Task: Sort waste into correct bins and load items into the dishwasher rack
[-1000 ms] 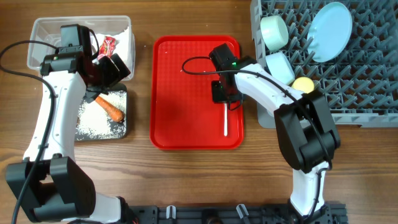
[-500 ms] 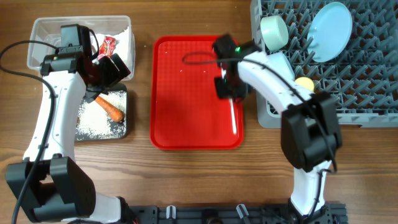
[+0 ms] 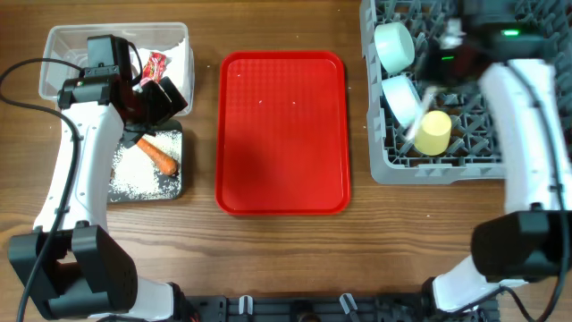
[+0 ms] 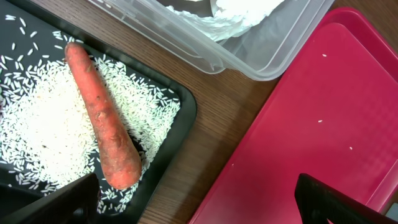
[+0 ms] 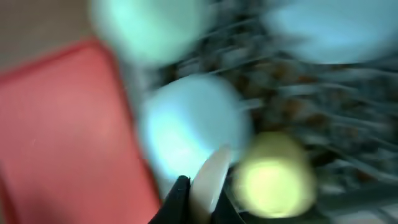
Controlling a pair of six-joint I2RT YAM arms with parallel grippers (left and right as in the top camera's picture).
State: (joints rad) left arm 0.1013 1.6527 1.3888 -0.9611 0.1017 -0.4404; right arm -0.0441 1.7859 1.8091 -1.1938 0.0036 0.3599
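Wooden table (image 3: 286,246) holds red tray (image 3: 283,134), grey rack (image 3: 465,169).

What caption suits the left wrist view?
Carrot lying on rice in the black tray, clear tub and red tray alongside, open left gripper at the bottom edge.

The overhead camera looks straight down on the whole table (image 3: 375,233), with the red serving tray (image 3: 282,134) in the middle. The left wrist camera looks down from very near at this tray's left edge and the black tray (image 4: 184,106) beside it; the right wrist view, blurred, shows its right edge and the dishwasher rack (image 3: 429,170).
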